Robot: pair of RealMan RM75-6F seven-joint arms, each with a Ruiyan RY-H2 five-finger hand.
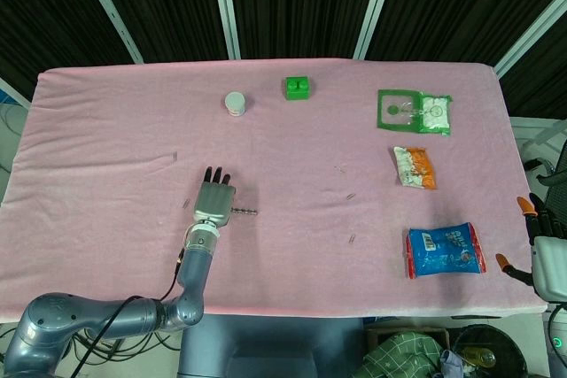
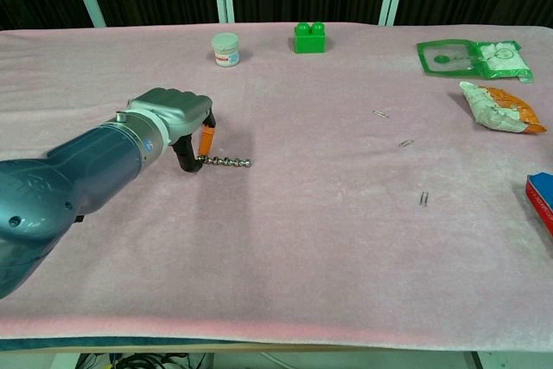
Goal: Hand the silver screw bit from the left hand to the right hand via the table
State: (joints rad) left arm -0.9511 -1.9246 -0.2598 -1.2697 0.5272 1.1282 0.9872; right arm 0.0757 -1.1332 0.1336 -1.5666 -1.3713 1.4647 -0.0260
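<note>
The left hand [image 2: 177,127] is pinching the screw bit [image 2: 226,162] in its fingers; it should be lowering it flat onto the counter [image 2: 328,239]

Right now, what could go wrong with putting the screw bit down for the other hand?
1. The silver screw bit is round and may roll on the pink cloth once the left robot hand releases it.
2. The right robot hand sits at the right table edge, a long reach away.
</note>
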